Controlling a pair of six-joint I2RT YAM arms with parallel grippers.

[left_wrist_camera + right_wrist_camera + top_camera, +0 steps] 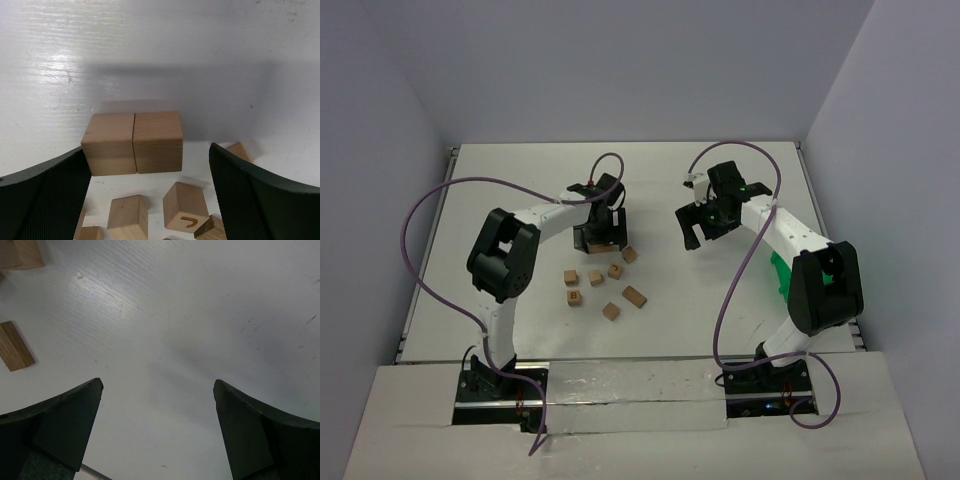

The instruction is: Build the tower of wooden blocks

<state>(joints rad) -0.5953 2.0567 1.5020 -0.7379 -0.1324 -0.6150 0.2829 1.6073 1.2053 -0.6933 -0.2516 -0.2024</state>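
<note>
On the white tabletop (520,190), enclosed by pale walls: 2 black-and-white robot arms, bases at the near edge. Green plastic bin (780,272), largely hidden behind the right arm, contents not visible. Left gripper (603,232), claw spread wide, lowered over the middle of the table, its dark fingers (45,200) flanking but not pinching the work. Right gripper (157,385), claw likewise spread and empty, hovering over bare table well apart from the blocks. Tower base: 2 light-brown plain wooden cubes (132,142), standing side by side, faces touching, flat on the table between the left fingers. Loose light-brown wooden blocks (611,311), 7 counted, scattered just nearer the bases, at least 2 carrying a burnt letter mark. Step in hand, as judged: bottom course laid, nothing stacked on it yet. Next move calls for lifting the left claw straight up without nudging the pair, then pinching 1 loose block squarely and setting it across the seam.
</note>
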